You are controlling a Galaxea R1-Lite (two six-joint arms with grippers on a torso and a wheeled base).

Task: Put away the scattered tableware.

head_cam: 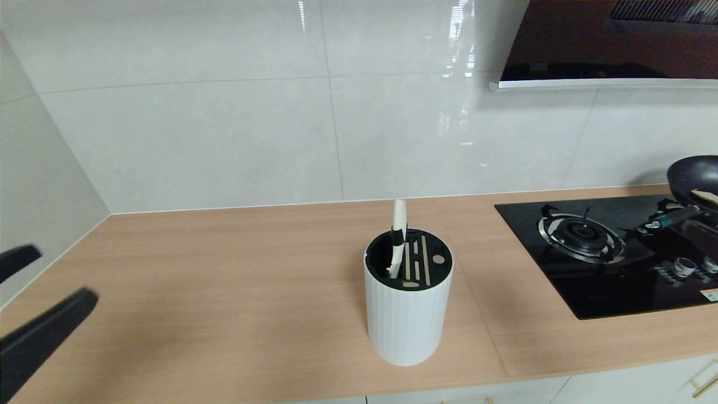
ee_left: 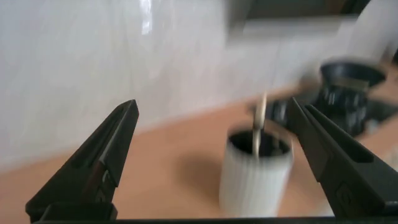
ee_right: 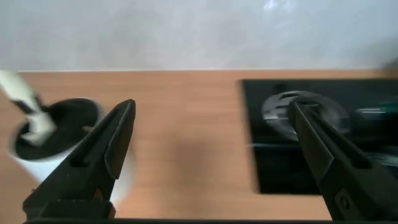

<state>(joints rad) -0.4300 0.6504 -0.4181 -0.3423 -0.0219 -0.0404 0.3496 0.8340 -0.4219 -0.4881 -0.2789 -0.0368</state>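
A white ribbed utensil holder with a black slotted top stands near the counter's front edge, in the middle. A cream-handled utensil with a black band sticks up out of its open compartment. My left gripper is open at the far left, well away from the holder, nothing between its fingers. In the left wrist view, the holder and the utensil lie ahead between the open fingers. My right gripper is open out of the head view, facing the gap between the holder and the stove.
A black gas stove is set into the wooden counter at the right, with a black pan on its far burner. A tiled wall runs behind, a range hood at the upper right.
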